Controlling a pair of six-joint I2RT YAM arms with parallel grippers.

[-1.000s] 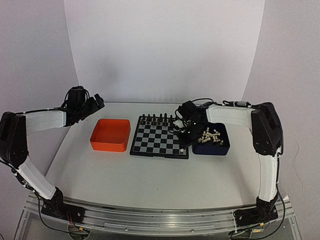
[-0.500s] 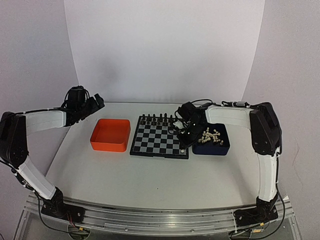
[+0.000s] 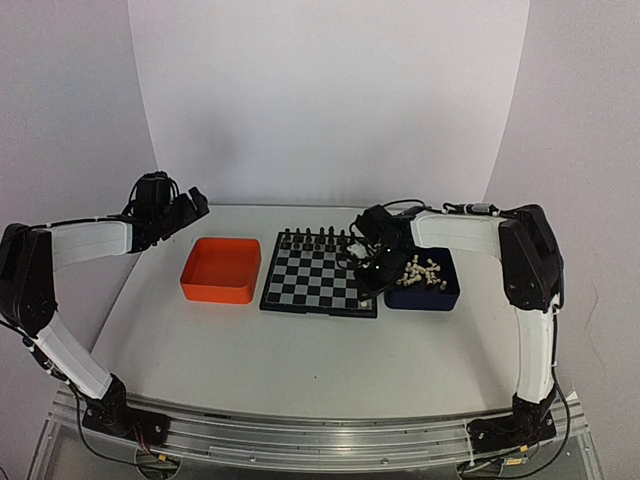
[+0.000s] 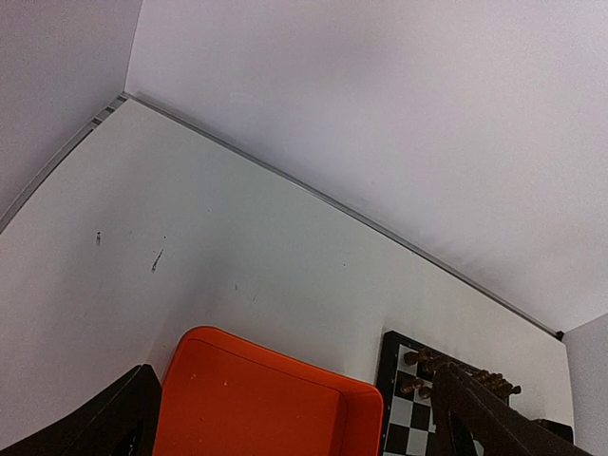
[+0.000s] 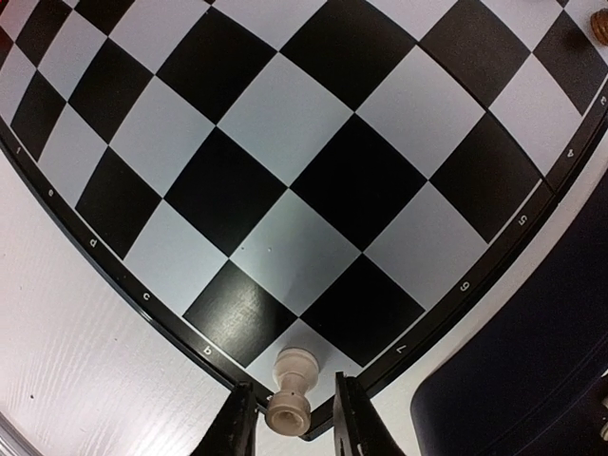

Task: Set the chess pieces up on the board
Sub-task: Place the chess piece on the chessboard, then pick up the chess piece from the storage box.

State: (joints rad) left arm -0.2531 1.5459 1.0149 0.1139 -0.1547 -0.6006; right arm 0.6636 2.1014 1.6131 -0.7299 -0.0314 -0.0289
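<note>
In the right wrist view a cream-white chess piece point(image 5: 293, 388) stands on the pale corner square of the board point(image 5: 285, 171). My right gripper point(image 5: 293, 423) straddles it, jaws slightly apart, with a thin gap showing beside the piece. From above, that gripper point(image 3: 372, 274) hangs over the near right corner of the board point(image 3: 315, 282). Several more cream pieces point(image 3: 421, 271) lie in the dark blue tray point(image 3: 425, 296). My left gripper point(image 3: 190, 206) is held high at the far left, wide open and empty, well away from the board.
An orange tray point(image 3: 220, 270) sits left of the board and fills the bottom of the left wrist view point(image 4: 266, 404). Small black pieces point(image 3: 315, 238) line the board's far rows. The blue tray's rim point(image 5: 532, 380) lies close to the right of my right fingers.
My right gripper's jaws have parted a little around the cream piece, which now stands on the corner square. The left arm has not moved.
</note>
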